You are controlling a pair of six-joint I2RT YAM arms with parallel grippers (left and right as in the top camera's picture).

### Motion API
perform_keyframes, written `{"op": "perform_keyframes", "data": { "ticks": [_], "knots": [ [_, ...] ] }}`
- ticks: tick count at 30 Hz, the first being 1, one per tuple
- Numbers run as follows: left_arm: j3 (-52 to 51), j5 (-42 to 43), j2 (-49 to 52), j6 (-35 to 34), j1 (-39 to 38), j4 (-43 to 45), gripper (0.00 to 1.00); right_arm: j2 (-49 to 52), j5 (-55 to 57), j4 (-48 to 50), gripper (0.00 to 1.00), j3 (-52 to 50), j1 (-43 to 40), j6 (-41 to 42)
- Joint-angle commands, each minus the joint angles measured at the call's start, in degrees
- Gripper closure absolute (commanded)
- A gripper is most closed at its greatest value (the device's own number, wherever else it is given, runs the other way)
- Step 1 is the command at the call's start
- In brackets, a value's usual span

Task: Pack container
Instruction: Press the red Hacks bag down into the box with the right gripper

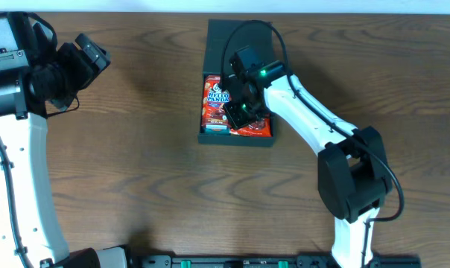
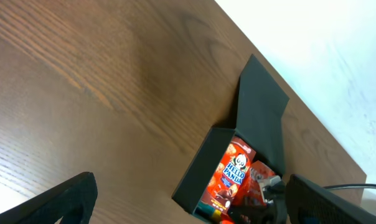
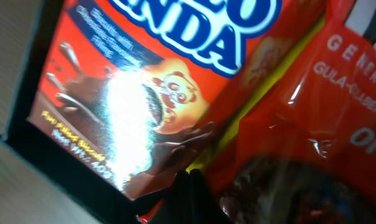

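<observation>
Your left gripper [image 1: 94, 52] is hanging over the bare table [image 1: 135, 164]. Its fingers [image 2: 70, 199] are spread wide and are gripping nothing. From that gripper, the container [image 1: 203, 104] is sitting well off to the right. Nothing is lying on the wood between them. In the left wrist view the box is showing low between the fingers, with its near corner pointing toward you.

The lid [image 1: 238, 45] is lying open and flat on the far side of the container, away from your right arm's base.

Your right gripper [image 1: 236, 113] is reaching down into the container, directly over its contents. Just left of the gripper, a red Hello Panda box [image 1: 217, 98] is lying flat against the left wall. Just right of it, and partly beneath it, a shiny red pouch [image 1: 256, 128] is filling the right side. The two packs are touching or overlapping. In the right wrist view one dark fingertip [image 3: 189, 198] is showing at the seam where the Hello Panda box [image 3: 144, 93] meets the pouch [image 3: 312, 124]. The container's dark wall [image 3: 26, 93] is running along the left edge of that view. You are not getting a view of the other finger, but the jaws are shut; I cannot tell whether they are pinching anything. From overhead, the right wrist and forearm are covering much of the container's right half.
</observation>
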Motion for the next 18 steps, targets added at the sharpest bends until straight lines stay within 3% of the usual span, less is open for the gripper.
{"op": "perform_keyframes", "data": {
  "ticks": [1,8,14,16,18],
  "knots": [
    [0.90,-0.42,0.55,1.22,0.22,-0.48,0.03,-0.68,1.49,0.28,0.98,-1.68,-0.48,-0.42],
    [0.90,-0.42,0.55,1.22,0.11,-0.55,0.03,-1.77,-2.36,-0.07,0.98,0.28,-0.63,-0.98],
    [0.90,-0.59,0.63,4.24,-0.11,-0.31,0.04,-11.19,-2.93,0.28,0.98,3.32,-2.05,-2.62],
    [0.85,-0.66,1.05,4.46,-0.72,1.36,0.08,-14.23,-1.68,1.49,0.99,3.32,-4.90,-2.58],
    [0.70,-0.66,2.08,4.44,-1.84,4.48,0.25,-15.54,-1.75,2.69,0.99,3.32,-9.27,-1.79]
  ]
}}
